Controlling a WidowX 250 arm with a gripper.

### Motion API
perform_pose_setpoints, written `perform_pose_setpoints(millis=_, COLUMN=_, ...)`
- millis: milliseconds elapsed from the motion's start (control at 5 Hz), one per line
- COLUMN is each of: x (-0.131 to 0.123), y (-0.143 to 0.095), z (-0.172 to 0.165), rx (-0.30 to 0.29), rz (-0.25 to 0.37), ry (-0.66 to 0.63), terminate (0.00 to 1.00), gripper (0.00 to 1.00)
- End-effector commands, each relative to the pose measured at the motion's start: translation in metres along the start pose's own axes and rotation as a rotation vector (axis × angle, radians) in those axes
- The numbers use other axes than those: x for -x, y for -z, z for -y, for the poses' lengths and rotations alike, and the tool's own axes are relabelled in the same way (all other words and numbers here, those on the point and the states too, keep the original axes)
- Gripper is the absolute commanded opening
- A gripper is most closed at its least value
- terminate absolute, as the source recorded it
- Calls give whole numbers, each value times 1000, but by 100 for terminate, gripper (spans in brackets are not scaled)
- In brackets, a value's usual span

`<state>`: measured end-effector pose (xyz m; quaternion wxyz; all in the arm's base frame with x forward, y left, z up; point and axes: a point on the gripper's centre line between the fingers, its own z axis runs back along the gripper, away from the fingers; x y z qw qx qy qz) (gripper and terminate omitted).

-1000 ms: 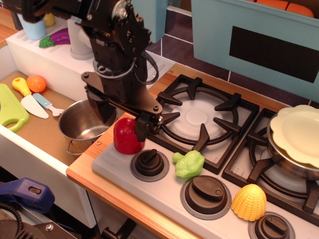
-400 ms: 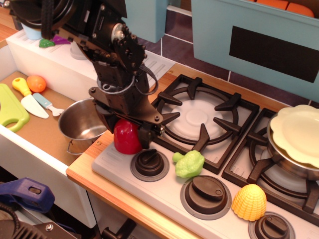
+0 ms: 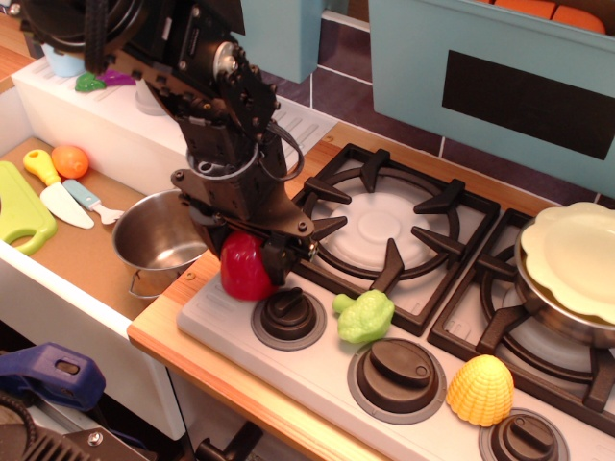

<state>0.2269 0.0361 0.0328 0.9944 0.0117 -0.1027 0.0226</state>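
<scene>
A red toy pepper (image 3: 240, 277) stands on the grey front panel of the stove (image 3: 216, 322), just left of the first dark knob (image 3: 288, 315). My black gripper (image 3: 245, 254) has come down over it from above, with one finger on each side of the pepper's top, shut on it. The pepper's upper part is hidden by the fingers, and it still looks to rest on the panel. A steel pot (image 3: 154, 242) sits right beside it on the left, partly behind the arm.
A green toy vegetable (image 3: 365, 317) and a yellow corn piece (image 3: 479, 389) lie between the knobs. The black burner grate (image 3: 384, 221) is behind. A pale yellow plate (image 3: 577, 254) sits on a pan at right. A toy knife (image 3: 67, 204), an orange fruit (image 3: 70, 160) and a green board (image 3: 19, 206) lie at left.
The gripper has dropped lower over the red pepper and its fingers have drawn in against it. The pepper has tipped slightly.
</scene>
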Motion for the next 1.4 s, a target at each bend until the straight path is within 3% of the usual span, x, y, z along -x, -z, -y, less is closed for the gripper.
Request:
perform_pose_setpoints(millis=0, x=-15, y=-24, z=-31, rx=-81, rz=39, ry=44, terminate=0, gripper=0)
perform_pose_setpoints(millis=200, x=-20, y=-24, z=-54, rx=-116, rz=57, ry=85, terminate=0, gripper=0)
perform_pose_setpoints(millis=400, x=-26, y=-16, z=-79, rx=-169, rz=128, ry=133, terminate=0, gripper=0)
perform_pose_setpoints(millis=600, x=-36, y=-7, z=-93, rx=-151, rz=162, ry=171, terminate=0, gripper=0)
perform_pose_setpoints(millis=800, x=-41, y=4, z=-94, rx=-120, rz=200, ry=212, terminate=0, gripper=100)
perform_pose_setpoints(millis=1000, x=-41, y=4, z=-94, rx=-120, rz=200, ry=212, terminate=0, gripper=100)
perform_pose_setpoints(millis=1200, x=-41, y=4, z=-94, rx=-120, rz=200, ry=212, terminate=100, gripper=100)
